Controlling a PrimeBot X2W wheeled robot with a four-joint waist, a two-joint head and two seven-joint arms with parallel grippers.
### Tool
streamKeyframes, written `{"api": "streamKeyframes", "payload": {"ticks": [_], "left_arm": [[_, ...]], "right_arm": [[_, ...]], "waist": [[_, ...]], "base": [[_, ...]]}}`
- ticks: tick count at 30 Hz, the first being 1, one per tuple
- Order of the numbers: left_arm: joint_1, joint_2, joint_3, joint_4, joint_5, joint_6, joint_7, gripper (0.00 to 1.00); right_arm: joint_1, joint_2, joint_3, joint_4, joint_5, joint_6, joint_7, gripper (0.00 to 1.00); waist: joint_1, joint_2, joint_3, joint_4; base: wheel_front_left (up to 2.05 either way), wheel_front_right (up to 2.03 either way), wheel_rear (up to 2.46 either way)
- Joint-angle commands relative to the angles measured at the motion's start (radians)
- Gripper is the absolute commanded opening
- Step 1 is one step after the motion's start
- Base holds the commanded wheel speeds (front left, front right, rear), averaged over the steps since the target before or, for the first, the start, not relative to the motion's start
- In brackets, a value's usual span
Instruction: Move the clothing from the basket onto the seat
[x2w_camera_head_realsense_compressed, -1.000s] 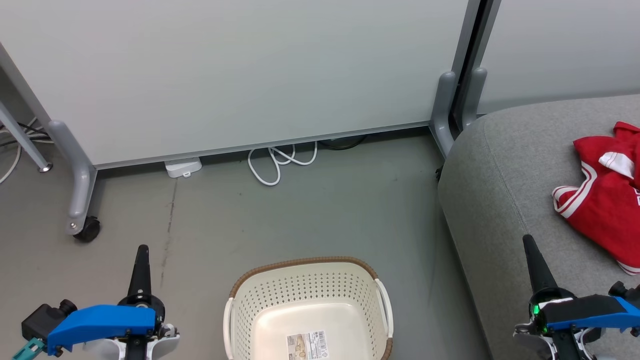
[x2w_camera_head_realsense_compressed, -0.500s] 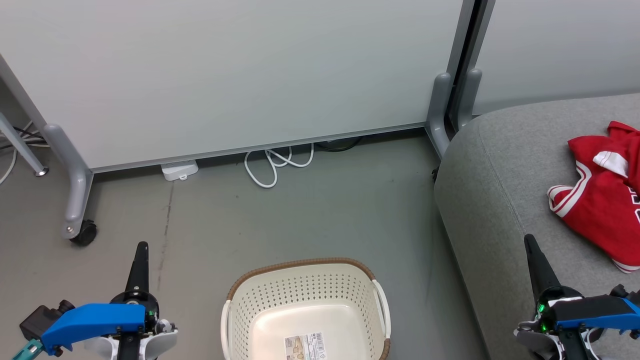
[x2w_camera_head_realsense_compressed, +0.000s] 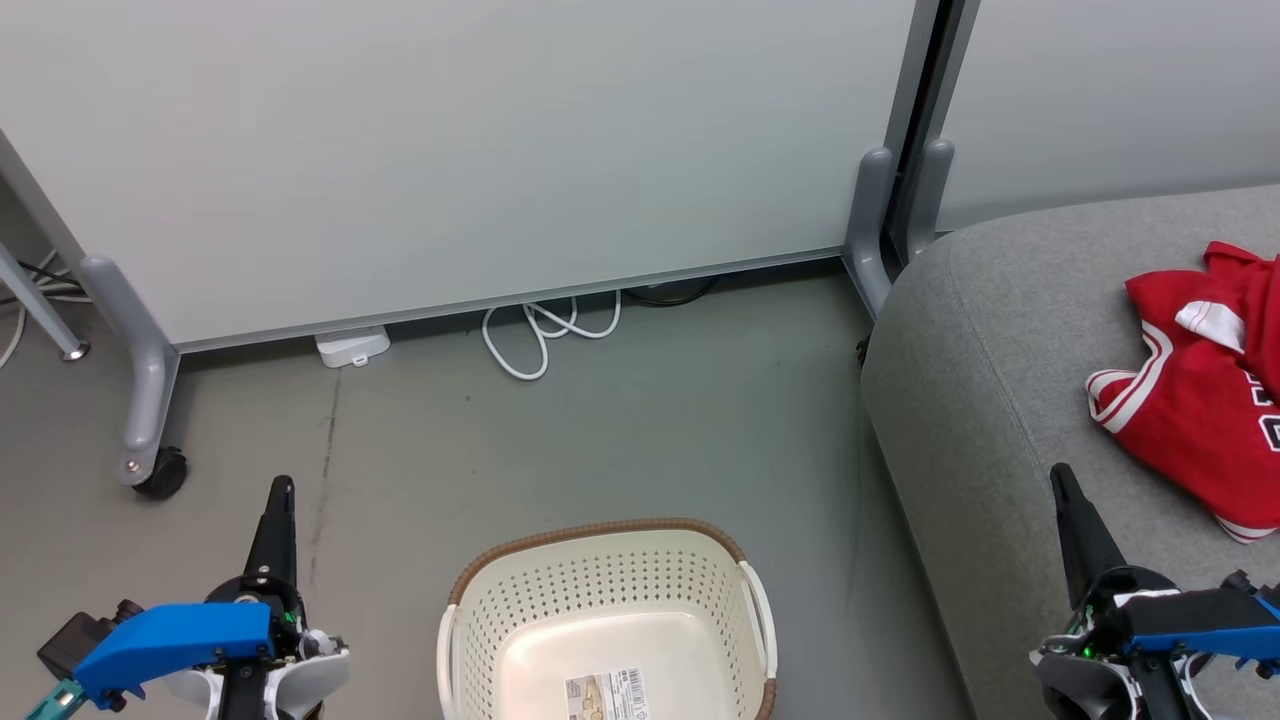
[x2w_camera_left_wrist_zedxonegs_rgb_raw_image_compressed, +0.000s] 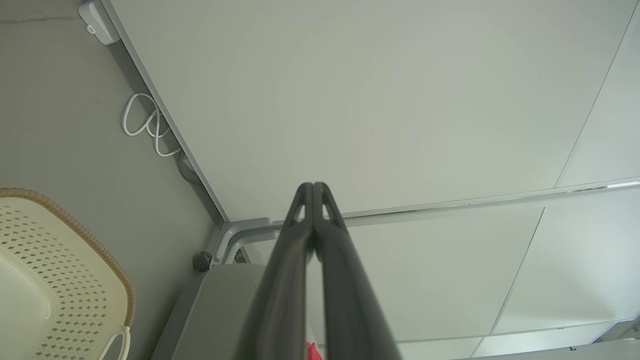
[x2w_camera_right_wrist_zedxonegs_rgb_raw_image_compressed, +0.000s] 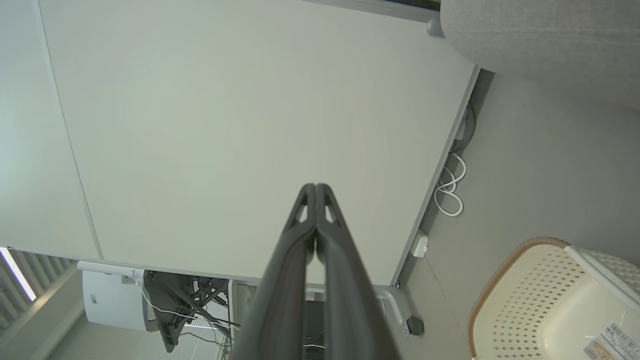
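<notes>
The cream perforated basket (x2w_camera_head_realsense_compressed: 600, 575) is seen bottom middle on the grey floor (x2w_camera_head_realsense_compressed: 650, 420) with a barcode sticker (x2w_camera_head_realsense_compressed: 606, 697) stuck on its bottom, and the red clothing (x2w_camera_head_realsense_compressed: 1190, 430) with white stripe trim is left crumpled on the light grey seat (x2w_camera_head_realsense_compressed: 980, 400) at the right edge. The left gripper (x2w_camera_head_realsense_compressed: 283, 487) is held at the lower left and the right gripper (x2w_camera_head_realsense_compressed: 1058, 475) at the lower right against the seat, each pointed up as one dark spike. A looped white cable (x2w_camera_head_realsense_compressed: 545, 335) and a small white box (x2w_camera_head_realsense_compressed: 352, 347) are tucked at the foot of the pale partition panel (x2w_camera_head_realsense_compressed: 450, 150).
</notes>
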Motion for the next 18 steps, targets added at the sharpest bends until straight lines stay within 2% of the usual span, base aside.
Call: {"api": "streamKeyframes", "payload": {"ticks": [1, 18], "left_arm": [[-0.015, 0.004, 0.006, -0.008, -0.022, -0.010, 0.008, 0.00], [-0.020, 0.004, 0.014, -0.012, -0.143, -0.010, 0.037, 0.00]], "right_arm": [[-0.013, 0.001, -0.003, -0.005, 0.021, 0.000, 0.007, 0.00], [-0.017, 0.002, -0.013, -0.003, 0.140, 0.000, 0.037, 0.00]], "waist": [[-0.0001, 0.0000, -0.001, -0.001], [-0.0001, 0.0000, -0.006, -0.013]], "base": [[0.00, 0.00, 0.00], [0.00, 0.00, 0.00]]}}
